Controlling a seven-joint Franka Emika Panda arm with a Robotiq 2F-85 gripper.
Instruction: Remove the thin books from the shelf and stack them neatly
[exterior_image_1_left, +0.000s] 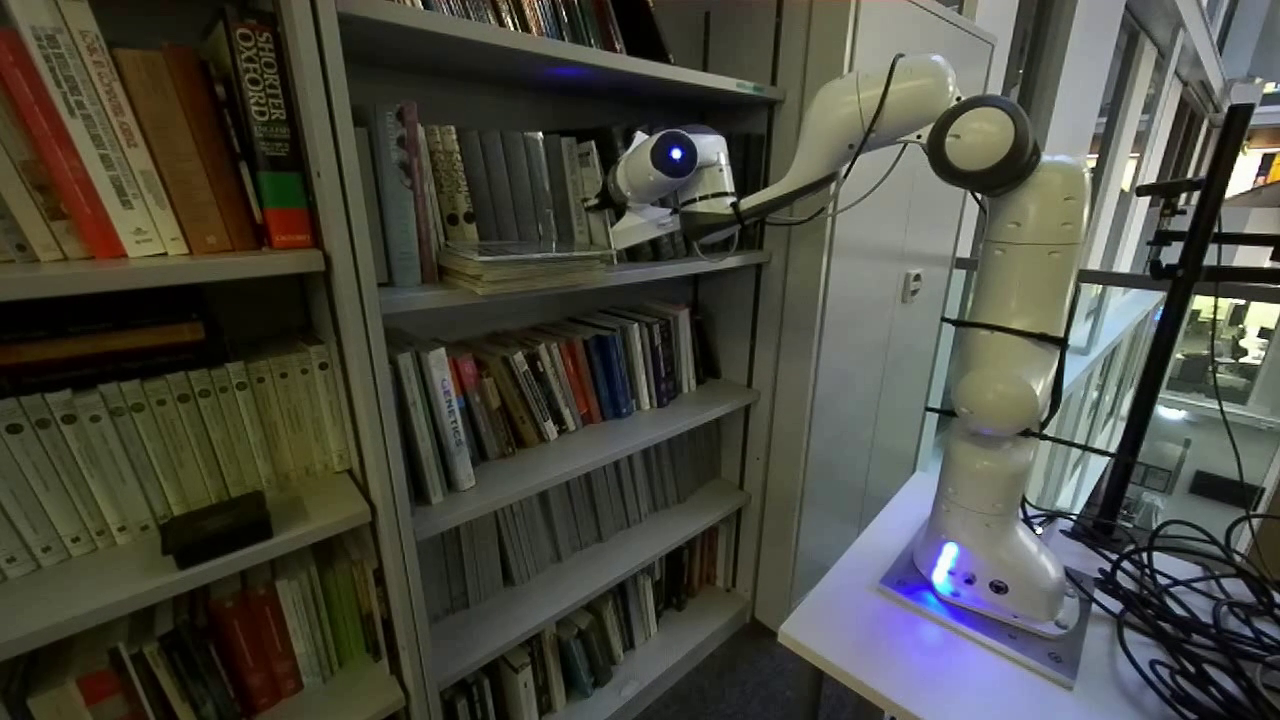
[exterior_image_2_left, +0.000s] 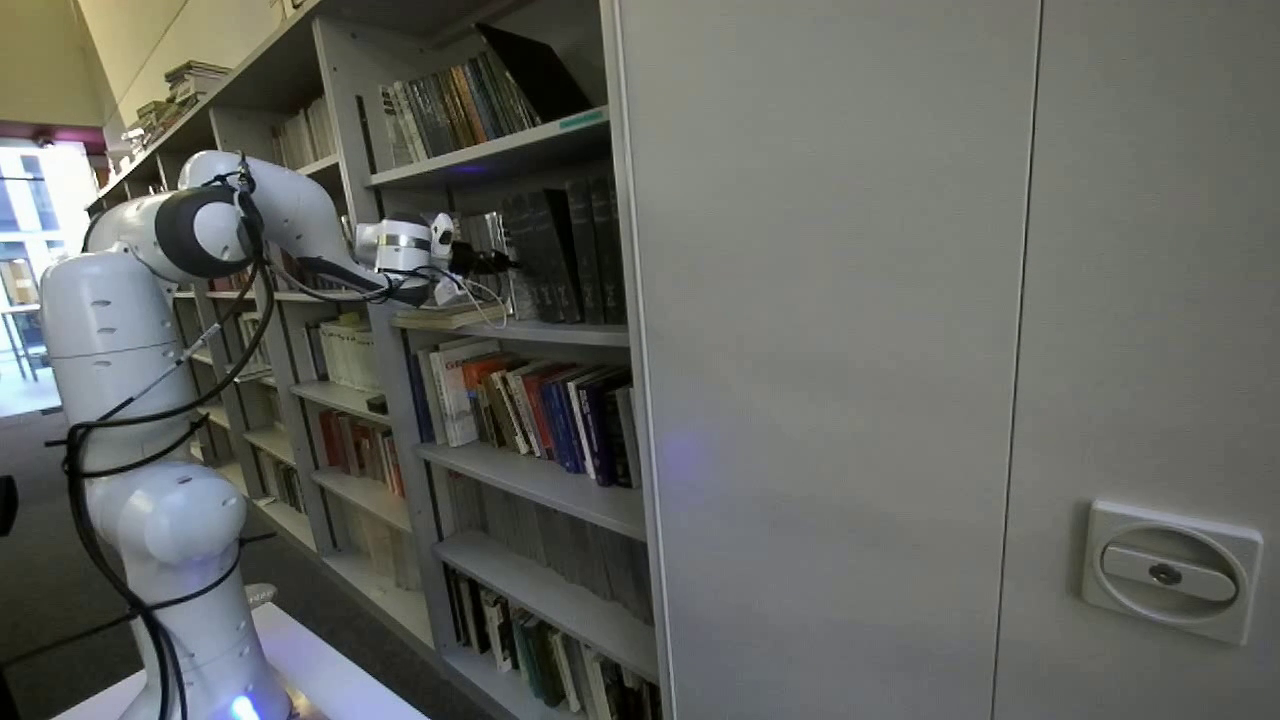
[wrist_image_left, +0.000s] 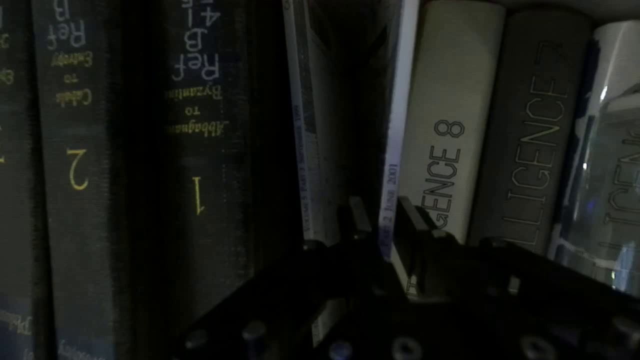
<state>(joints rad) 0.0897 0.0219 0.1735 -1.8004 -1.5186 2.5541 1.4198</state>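
In the wrist view I'm seeing the gripper (wrist_image_left: 386, 216) straddling an upright thin book (wrist_image_left: 397, 130), jaws standing narrow; whether they're pinching it, I cannot tell. In an exterior view, a pile of thin books (exterior_image_1_left: 520, 270) is lying flat on the shelf (exterior_image_1_left: 418, 298). In an exterior view, my arm (exterior_image_2_left: 295, 205) is pointing toward dark volumes (exterior_image_2_left: 582, 250) there.

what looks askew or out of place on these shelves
On the upper shelf, a large black flat item leans steeply, tilted far more than the books beside it. Nothing looks spilled.
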